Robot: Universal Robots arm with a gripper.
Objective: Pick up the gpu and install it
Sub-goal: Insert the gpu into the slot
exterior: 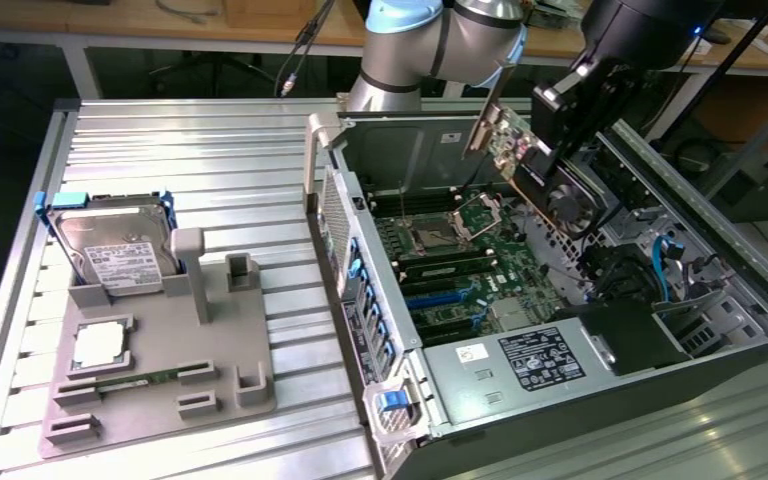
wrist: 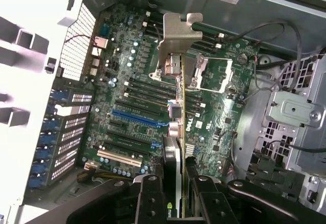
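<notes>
1. Right now the claw (wrist: 177, 196) (exterior: 554, 135) is clamped on the graphics card (wrist: 178, 147) (exterior: 518, 150), with one black finger (wrist: 150, 198) on each flat side of it.
2. Seen from the wrist, the graphics card runs edge-on away from the claw, and its silver bracket (wrist: 178, 35) (exterior: 486, 125) is at the far end.
3. From the exterior view the card hangs tilted in the air over the open computer case (exterior: 491, 395), near the case's far wall. It is held above the motherboard (exterior: 464, 270) (wrist: 132, 96) and is not seated in any slot.
4. Below the card in the wrist view lie the processor socket (wrist: 216, 74) and, off to one side, the long blue slot (wrist: 135, 117).
5. On the exterior view's left, well apart from the case, a grey holder (exterior: 157, 400) sits on the ribbed metal table (exterior: 197, 150).
6. A silver hard drive (exterior: 117, 250) in a blue-cornered frame stands tilted at the holder's far end. A square processor chip (exterior: 100, 345) lies nearer, with a slim green memory stick (exterior: 137, 381) just in front of it.
</notes>
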